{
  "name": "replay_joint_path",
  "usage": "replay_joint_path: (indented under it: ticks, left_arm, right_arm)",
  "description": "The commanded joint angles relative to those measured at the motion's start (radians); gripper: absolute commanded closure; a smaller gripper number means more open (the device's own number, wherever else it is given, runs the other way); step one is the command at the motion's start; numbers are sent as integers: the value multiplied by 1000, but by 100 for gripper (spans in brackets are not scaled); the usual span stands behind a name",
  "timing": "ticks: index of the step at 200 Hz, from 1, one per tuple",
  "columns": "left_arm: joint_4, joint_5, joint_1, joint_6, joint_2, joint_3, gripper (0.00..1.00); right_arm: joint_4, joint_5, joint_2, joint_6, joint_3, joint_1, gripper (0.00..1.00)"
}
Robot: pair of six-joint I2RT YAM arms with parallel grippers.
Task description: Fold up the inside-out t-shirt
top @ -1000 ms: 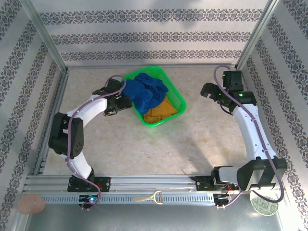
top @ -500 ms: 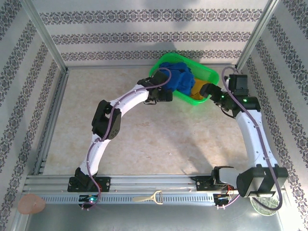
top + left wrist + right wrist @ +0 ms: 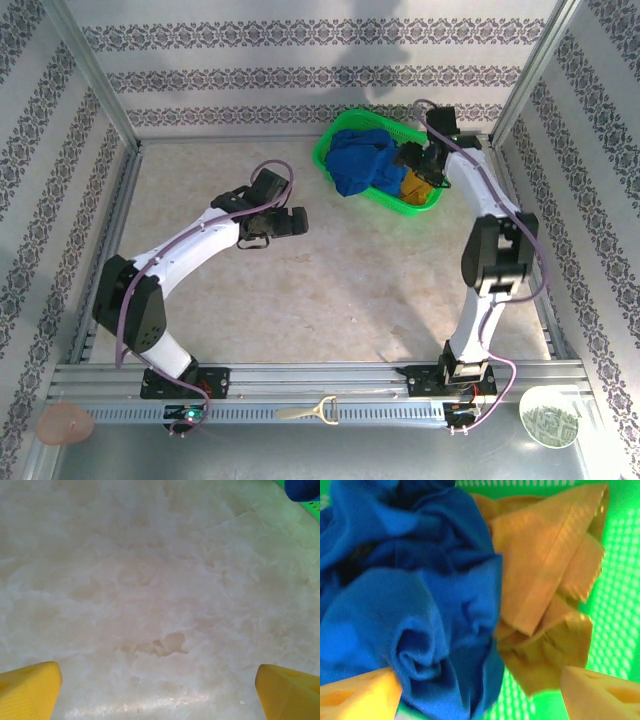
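The inside-out t-shirt [image 3: 358, 162] lay crumpled in a green basket [image 3: 328, 143] at the far edge of the surface, toward the far right corner. It filled the basket's left side, with a mustard-yellow garment [image 3: 414, 186] bunched against it on the side nearer the surface's right edge. The right arm [image 3: 482, 192] reached over the basket with its jaws spread wide. In the wrist view one yellow fingertip [image 3: 357, 695] sat at the blue folds [image 3: 420, 610] and the other [image 3: 602, 695] over green mesh [image 3: 620, 580] past the mustard cloth [image 3: 545, 580] — nothing pinched. The left arm [image 3: 190, 250] hung over bare surface near the middle, well apart from the basket, its jaws fully spread — both fingertips [image 3: 27, 690] above pale marbled top [image 3: 160, 580].
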Motion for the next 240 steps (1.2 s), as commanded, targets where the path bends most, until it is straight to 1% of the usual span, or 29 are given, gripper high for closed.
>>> replay_joint_path:
  ticks: [1, 18, 40, 79, 97, 120, 150, 170, 188, 210, 224, 240]
  left_arm:
    - [6, -33, -1, -39, -53, -54, 1]
    - [-3, -41, 0, -34, -76, -64, 1]
    - [-7, -46, 1, -28, -81, -53, 1]
    - [12, -22, 3, -20, -44, -8, 1]
    - [13, -11, 4, -6, -15, 21, 1]
    - [13, -1, 9, 4, 14, 48, 1]
    - [23, 14, 15, 12, 41, 70, 1]
    - [28, 22, 21, 20, 47, 75, 1]
    - [27, 23, 25, 31, 45, 74, 1]
    - [27, 20, 37, 39, 33, 62, 1]
    - [25, 19, 48, 38, 21, 52, 1]
    - [27, 14, 58, 32, 1, 31, 1]
  right_arm:
    - [-106, 45, 110, 71, 118, -24, 19]
    - [-136, 86, 148, 110, 144, -36, 19]
    - [-148, 137, 136, 130, 101, -47, 19]
    - [-143, 144, 71, 132, -55, -81, 19]
    - [-130, 166, 0, 141, -163, -93, 18]
    - [-78, 172, -122, 182, -351, -106, 18]
    - [50, 108, -312, 270, -632, -114, 17]
    - [110, 73, -437, 311, -747, -111, 18]
    - [118, 68, -521, 303, -741, -91, 19]
    - [103, 99, -587, 237, -640, -31, 19]
    - [90, 101, -587, 186, -554, 34, 20]
    - [81, 79, -528, 147, -451, 130, 20]
